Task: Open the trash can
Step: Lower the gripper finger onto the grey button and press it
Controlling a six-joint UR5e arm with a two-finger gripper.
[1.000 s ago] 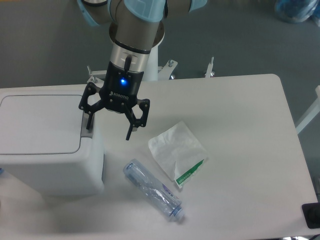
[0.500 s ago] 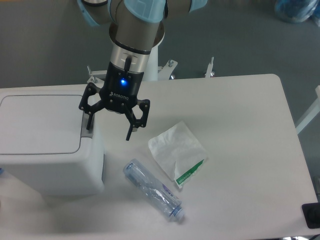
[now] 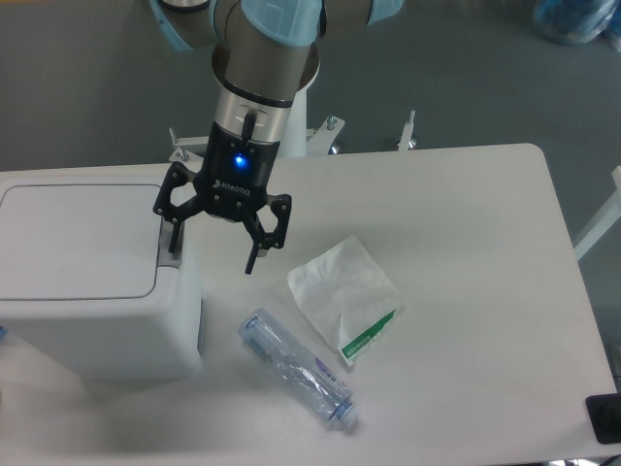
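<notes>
Trash can (image 3: 82, 282) at the left edge of the table (image 3: 485, 291), lid flat and shut. Gripper (image 3: 212, 254) spread wide above its right rim, one finger (image 3: 173, 241) over the grey tab, the other past the side. Near the front edge: clear bottle (image 3: 296, 367) lying flat, white packet (image 3: 344, 291) just beside.

1. Our arm (image 3: 262, 39) comes in from the far side of the scene, its wrist pointing down at a clear tilt.
2. Our gripper (image 3: 212, 257) hangs below it, left of centre, with a blue light glowing on its black body.
3. Our two fingers are spread wide apart, one to the left and one to the right, and grip nothing.
</notes>
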